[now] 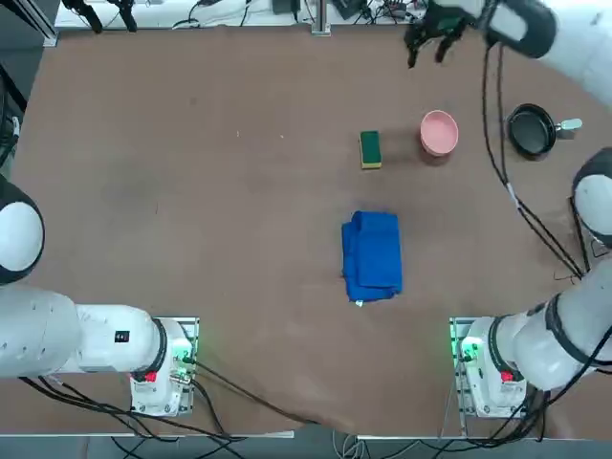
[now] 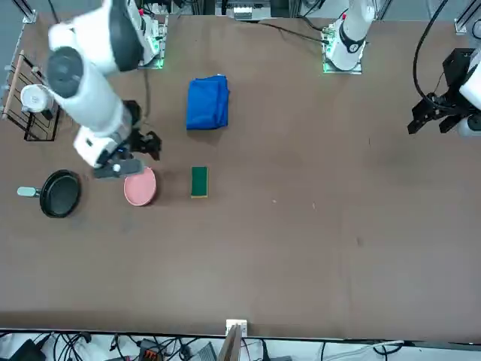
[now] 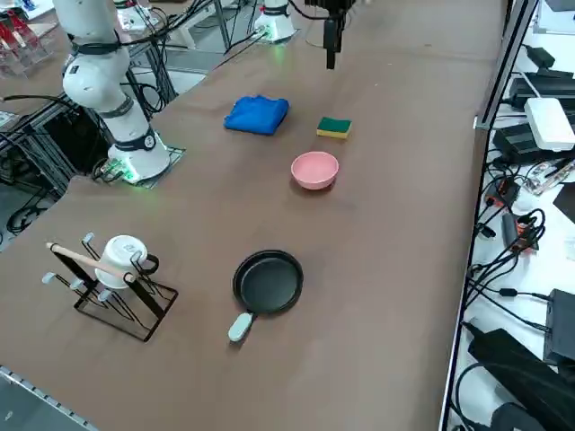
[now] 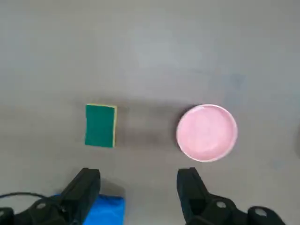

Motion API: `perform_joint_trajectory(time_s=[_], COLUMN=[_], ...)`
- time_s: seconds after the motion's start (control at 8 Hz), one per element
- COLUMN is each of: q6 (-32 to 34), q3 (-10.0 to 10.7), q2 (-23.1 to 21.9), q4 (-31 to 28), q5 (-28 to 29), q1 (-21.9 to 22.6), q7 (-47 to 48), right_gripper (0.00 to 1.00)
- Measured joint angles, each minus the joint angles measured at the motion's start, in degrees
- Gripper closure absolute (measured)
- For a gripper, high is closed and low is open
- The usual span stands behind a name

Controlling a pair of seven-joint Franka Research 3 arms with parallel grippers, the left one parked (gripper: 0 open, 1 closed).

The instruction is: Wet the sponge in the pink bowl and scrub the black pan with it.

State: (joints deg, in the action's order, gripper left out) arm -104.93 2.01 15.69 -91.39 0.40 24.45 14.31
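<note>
The sponge (image 1: 370, 149) (image 2: 199, 181) (image 3: 334, 127) (image 4: 101, 125) lies flat on the brown table, green side up, a short way from the pink bowl (image 1: 439, 132) (image 2: 140, 186) (image 3: 314, 170) (image 4: 206, 132). The black pan (image 1: 532, 130) (image 2: 60, 194) (image 3: 268, 281) sits beyond the bowl toward the table's right edge, its pale handle (image 3: 240, 326) pointing outward. My right gripper (image 1: 430, 40) (image 2: 143, 144) (image 4: 138, 192) hangs high above the table over the sponge and bowl. It is open, with nothing between its fingers (image 4: 86, 187).
A folded blue cloth (image 1: 373, 255) (image 2: 207, 102) (image 3: 257, 114) lies nearer the bases than the sponge. A wire rack holding a white mug (image 3: 121, 256) (image 2: 34, 98) stands at the right edge near the pan.
</note>
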Motion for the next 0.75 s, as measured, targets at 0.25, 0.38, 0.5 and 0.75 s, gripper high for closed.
perform_joint_trajectory(time_s=[0.25, 0.38, 0.5, 0.75], q6=[-5.43, -7.71, -10.17, -15.48], q3=[0.00, 0.00, 0.00, -0.02], q2=[2.16, 2.69, 2.96, 3.76], q4=[-2.32, -3.68, -5.24, -8.48], q5=[0.00, 0.00, 0.00, 0.00], q1=[1.90, 2.55, 3.24, 5.27], q7=[0.25, 0.31, 0.31, 0.30], right_gripper=[0.00, 0.00, 0.00, 0.00])
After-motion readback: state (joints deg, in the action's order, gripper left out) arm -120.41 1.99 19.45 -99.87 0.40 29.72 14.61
